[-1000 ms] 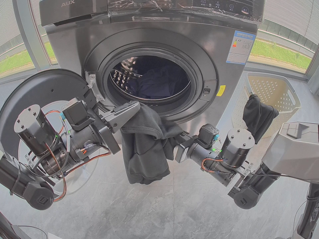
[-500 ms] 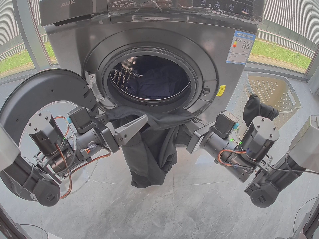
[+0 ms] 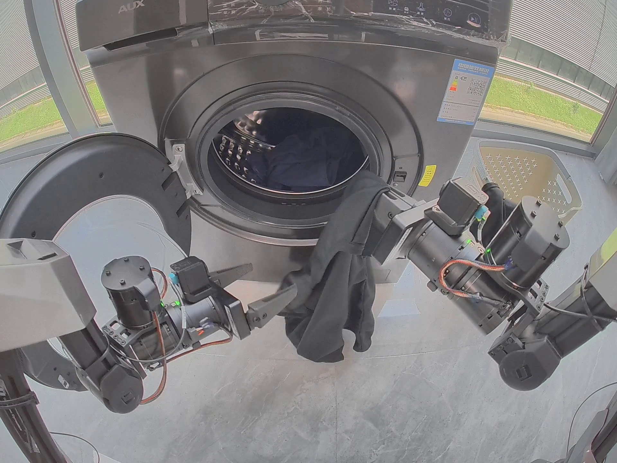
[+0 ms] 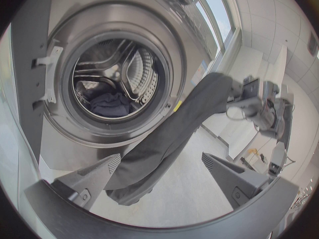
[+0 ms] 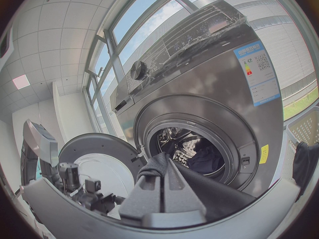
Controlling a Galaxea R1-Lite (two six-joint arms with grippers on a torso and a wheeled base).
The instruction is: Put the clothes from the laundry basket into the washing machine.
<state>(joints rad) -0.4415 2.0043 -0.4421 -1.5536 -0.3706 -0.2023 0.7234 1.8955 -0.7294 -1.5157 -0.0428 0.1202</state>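
Jaws of the right gripper (image 3: 384, 208) pinch the dark cloth (image 3: 334, 278), hanging by the washing machine (image 3: 289, 65) opening. Left gripper (image 3: 273, 282) jaws are wide open, empty, below it.

The left claw (image 3: 270, 282) no longer grips the dark garment (image 3: 334, 278). Its jaws now stand apart, and it sits lower. The right claw (image 3: 384, 206) now holds the garment alone and is higher, by the door opening's lower right rim.
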